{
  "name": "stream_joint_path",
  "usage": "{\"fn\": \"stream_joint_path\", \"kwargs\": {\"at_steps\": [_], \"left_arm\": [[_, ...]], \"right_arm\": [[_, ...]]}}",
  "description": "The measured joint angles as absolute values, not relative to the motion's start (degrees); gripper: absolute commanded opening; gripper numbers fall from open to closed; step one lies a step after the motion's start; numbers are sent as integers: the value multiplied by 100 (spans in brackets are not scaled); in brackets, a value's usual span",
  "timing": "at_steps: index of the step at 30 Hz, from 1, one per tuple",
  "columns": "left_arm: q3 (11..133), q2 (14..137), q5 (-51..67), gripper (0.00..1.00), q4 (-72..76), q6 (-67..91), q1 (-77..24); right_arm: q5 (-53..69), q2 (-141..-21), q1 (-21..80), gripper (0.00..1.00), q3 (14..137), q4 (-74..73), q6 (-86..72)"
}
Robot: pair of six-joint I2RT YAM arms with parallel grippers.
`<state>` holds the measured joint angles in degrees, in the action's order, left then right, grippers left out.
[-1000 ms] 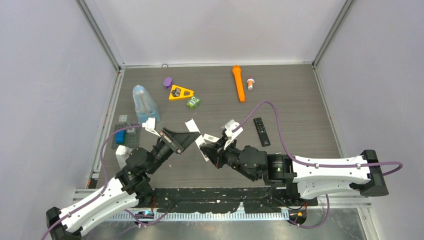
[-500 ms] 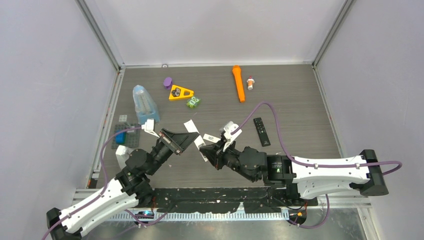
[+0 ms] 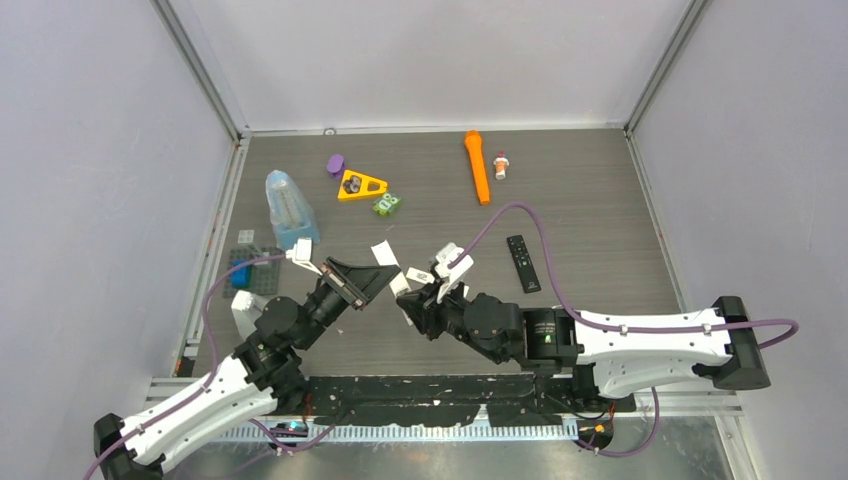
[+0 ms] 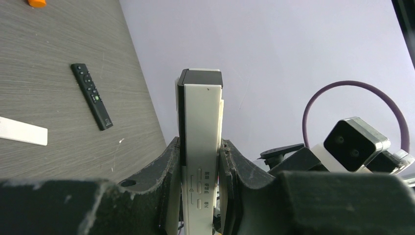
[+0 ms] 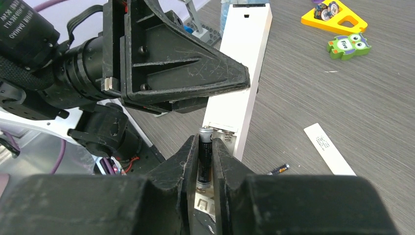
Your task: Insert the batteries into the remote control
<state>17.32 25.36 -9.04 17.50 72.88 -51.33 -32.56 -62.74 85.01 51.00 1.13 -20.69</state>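
Note:
My left gripper point(image 4: 200, 147) is shut on the remote control point(image 4: 200, 112), a slim white bar with its dark end pointing away. It holds the bar above the table; the bar also shows in the top view point(image 3: 398, 283). My right gripper point(image 5: 205, 147) is shut on a battery point(image 5: 204, 156), a dark cylinder with a silver tip. The battery's tip is at the near open end of the remote control point(image 5: 240, 73), by the metal contacts. Another battery point(image 5: 279, 169) lies loose on the table. In the top view the two grippers meet near the table's middle point(image 3: 412, 305).
A flat white strip point(image 5: 328, 149) lies on the table beside the loose battery. A black remote point(image 3: 523, 263) lies right of the grippers. An orange torch point(image 3: 477, 166), a yellow triangle toy point(image 3: 361, 185), a green owl point(image 3: 386, 204) and a blue bottle point(image 3: 289, 208) lie farther back.
My right gripper has barely moved with the battery, still at the remote control's end. The left arm has barely moved.

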Motion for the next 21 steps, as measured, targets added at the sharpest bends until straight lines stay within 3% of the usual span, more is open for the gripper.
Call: {"fn": "stream_joint_path", "kwargs": {"at_steps": [15,21], "left_arm": [[1717,2639,-939,0,1940,7290,-5129],[1555,2591,-989,0,2248,7269,-5124]], "right_arm": [[-3378,-6344,8514,58,5518,-600,-2445],[-3378,-5981,8538,80,5645,-851,-2663]]}}
